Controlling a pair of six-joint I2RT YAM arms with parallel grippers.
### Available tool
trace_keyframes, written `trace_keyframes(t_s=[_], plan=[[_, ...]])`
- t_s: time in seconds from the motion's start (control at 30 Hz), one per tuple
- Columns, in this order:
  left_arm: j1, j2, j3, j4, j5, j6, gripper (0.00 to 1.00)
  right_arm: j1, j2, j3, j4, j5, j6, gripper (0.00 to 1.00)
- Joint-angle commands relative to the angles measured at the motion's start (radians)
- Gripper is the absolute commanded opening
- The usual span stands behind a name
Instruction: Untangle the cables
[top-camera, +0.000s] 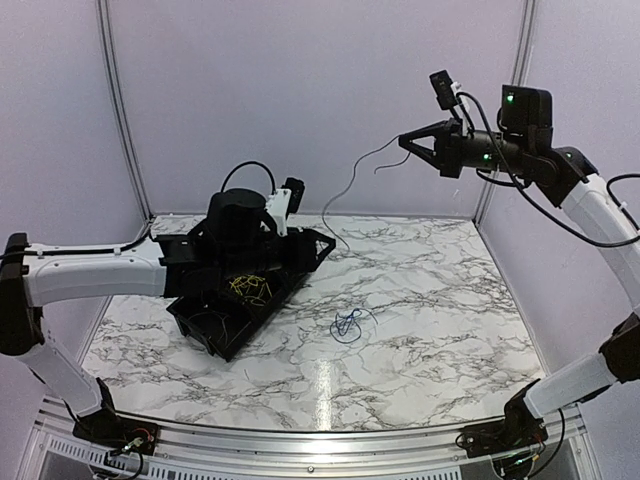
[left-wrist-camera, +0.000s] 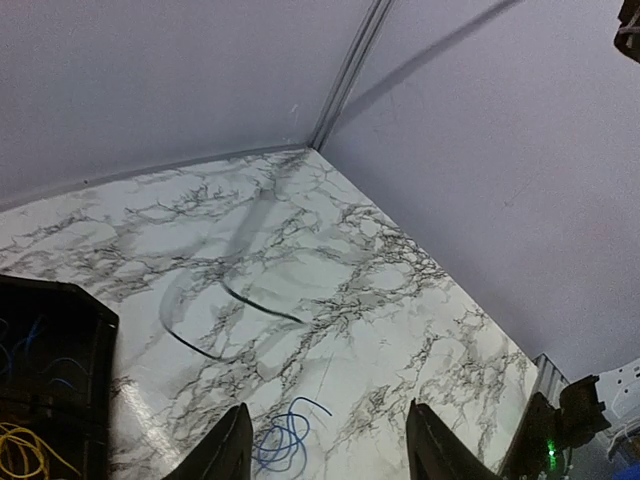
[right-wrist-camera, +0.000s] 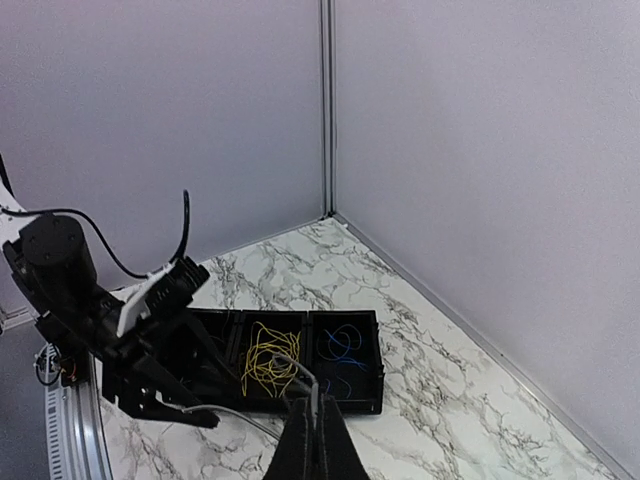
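My right gripper (top-camera: 407, 142) is raised high at the back right. It is shut on a thin greyish cable (top-camera: 345, 172) that hangs in a long curve above the table; in the right wrist view (right-wrist-camera: 316, 392) the strand sits between my closed fingers. A small blue cable tangle (top-camera: 347, 323) lies on the marble, and also shows in the left wrist view (left-wrist-camera: 283, 440). My left gripper (top-camera: 315, 248) is open and empty beside the black tray (top-camera: 215, 330); in its wrist view (left-wrist-camera: 330, 455) it hovers above the blue tangle. The dark curved strand (left-wrist-camera: 262, 306) in that view is the held cable.
The black compartment tray (right-wrist-camera: 375, 330) holds yellow cables (right-wrist-camera: 265, 360) in one section and blue cables (right-wrist-camera: 345, 345) in another. The left arm (right-wrist-camera: 100, 330) reaches over the tray's back part. Grey walls close the table at the back and sides.
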Motion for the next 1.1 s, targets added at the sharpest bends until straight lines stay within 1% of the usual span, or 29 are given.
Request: trace_keyframes(t_s=[0.0, 0.1, 0.23, 0.43, 0.53, 0.63, 0.7, 0.87, 0.97, 1.03, 1.07], plan=[[-0.003, -0.079, -0.006, -0.191, -0.111, 0.122, 0.56, -0.009, -0.025, -0.039, 0.054, -0.004, -0.009, 0.00], [-0.003, -0.095, 0.013, -0.228, -0.123, 0.175, 0.58, -0.008, -0.036, -0.069, 0.064, -0.010, -0.003, 0.00], [-0.003, -0.069, 0.049, -0.217, -0.032, 0.226, 0.59, -0.008, -0.046, -0.091, 0.073, -0.016, 0.008, 0.00], [-0.003, 0.009, 0.151, -0.204, 0.048, 0.192, 0.61, -0.008, -0.048, -0.098, 0.071, -0.026, 0.009, 0.00], [-0.001, 0.041, 0.190, -0.204, 0.036, 0.187, 0.64, -0.009, -0.044, -0.097, 0.077, -0.036, 0.013, 0.00], [0.014, 0.077, 0.233, -0.234, -0.012, 0.176, 0.71, -0.007, -0.036, -0.085, 0.077, -0.045, 0.017, 0.00], [0.027, 0.100, 0.261, -0.246, -0.014, 0.199, 0.74, -0.007, -0.030, -0.079, 0.079, -0.050, 0.021, 0.00], [0.056, 0.151, 0.305, -0.250, -0.004, 0.267, 0.74, -0.004, -0.018, -0.071, 0.082, -0.063, 0.029, 0.00], [0.079, 0.185, 0.330, -0.248, -0.001, 0.263, 0.71, 0.000, -0.013, -0.063, 0.081, -0.066, 0.029, 0.00], [0.094, 0.210, 0.345, -0.234, 0.042, 0.263, 0.68, 0.002, -0.011, -0.060, 0.080, -0.066, 0.031, 0.00], [0.100, 0.221, 0.351, -0.216, 0.095, 0.261, 0.67, 0.003, -0.010, -0.060, 0.081, -0.066, 0.031, 0.00]])
